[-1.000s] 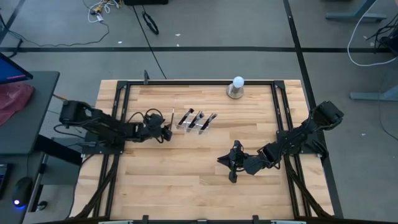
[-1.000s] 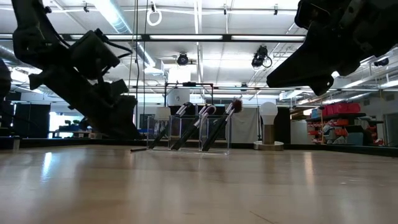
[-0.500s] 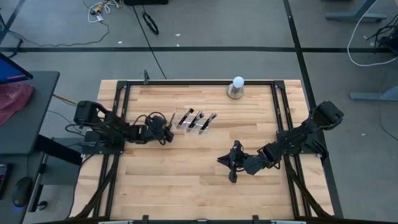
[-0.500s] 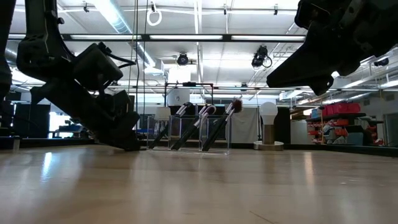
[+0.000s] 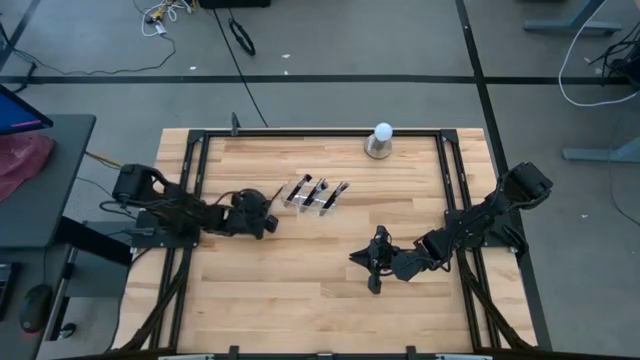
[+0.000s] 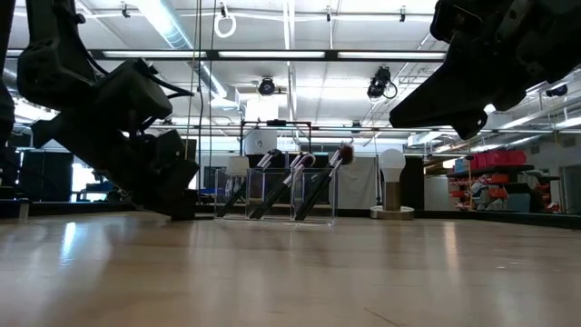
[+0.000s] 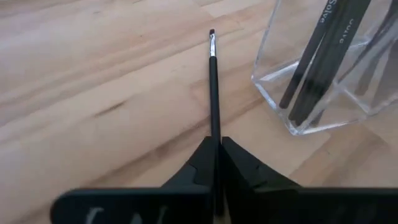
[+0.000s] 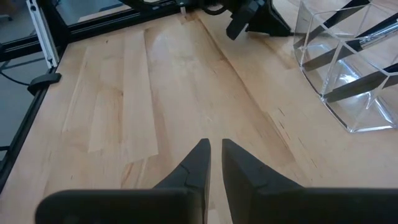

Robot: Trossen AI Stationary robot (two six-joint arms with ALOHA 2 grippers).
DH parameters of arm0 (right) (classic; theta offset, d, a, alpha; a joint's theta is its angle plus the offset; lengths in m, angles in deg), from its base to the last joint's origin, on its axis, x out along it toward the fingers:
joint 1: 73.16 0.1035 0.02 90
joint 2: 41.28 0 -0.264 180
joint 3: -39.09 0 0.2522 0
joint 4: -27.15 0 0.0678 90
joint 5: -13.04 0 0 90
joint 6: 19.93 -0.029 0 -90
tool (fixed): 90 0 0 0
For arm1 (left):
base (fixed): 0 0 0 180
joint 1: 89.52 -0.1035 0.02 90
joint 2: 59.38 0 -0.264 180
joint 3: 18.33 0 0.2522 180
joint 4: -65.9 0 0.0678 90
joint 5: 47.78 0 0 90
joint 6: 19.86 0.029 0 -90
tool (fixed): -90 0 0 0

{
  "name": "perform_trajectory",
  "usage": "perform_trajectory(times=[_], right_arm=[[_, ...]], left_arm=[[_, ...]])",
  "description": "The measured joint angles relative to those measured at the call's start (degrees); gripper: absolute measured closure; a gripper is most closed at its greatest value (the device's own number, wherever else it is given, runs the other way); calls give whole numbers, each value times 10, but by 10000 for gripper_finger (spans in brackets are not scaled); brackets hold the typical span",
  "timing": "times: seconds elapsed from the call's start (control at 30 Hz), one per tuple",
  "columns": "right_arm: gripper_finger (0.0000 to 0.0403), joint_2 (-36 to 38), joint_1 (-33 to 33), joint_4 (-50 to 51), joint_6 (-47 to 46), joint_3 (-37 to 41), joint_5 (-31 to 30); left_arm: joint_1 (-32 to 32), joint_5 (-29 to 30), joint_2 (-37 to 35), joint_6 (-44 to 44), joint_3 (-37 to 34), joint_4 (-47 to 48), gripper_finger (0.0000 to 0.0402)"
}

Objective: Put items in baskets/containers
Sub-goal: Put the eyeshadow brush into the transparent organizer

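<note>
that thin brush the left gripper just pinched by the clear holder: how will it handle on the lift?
The brush looks straight and rigid, so it probably won't droop. The left gripper pinches it at one end, so it may pivot or slip between the fingers. Round and thin, it would likely roll on the table if dropped beside the clear holder.

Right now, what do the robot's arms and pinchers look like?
Both arms are dark, nearly black, built of chunky jointed segments. The left arm has black cables looping along it; the right arm ends in a two-fingered gripper. Each gripper, like the left gripper, has two flat, pointed black fingers.
</note>
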Motion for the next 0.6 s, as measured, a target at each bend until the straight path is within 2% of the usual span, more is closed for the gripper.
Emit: perform_trajectory(times=[0.23,0.6], right_arm=[[360,0,4,0,-4,0,0],[360,0,9,0,-16,0,0]], left_arm=[[90,55,-8,-120,-3,64,389],[293,98,-14,-295,5,98,386]])
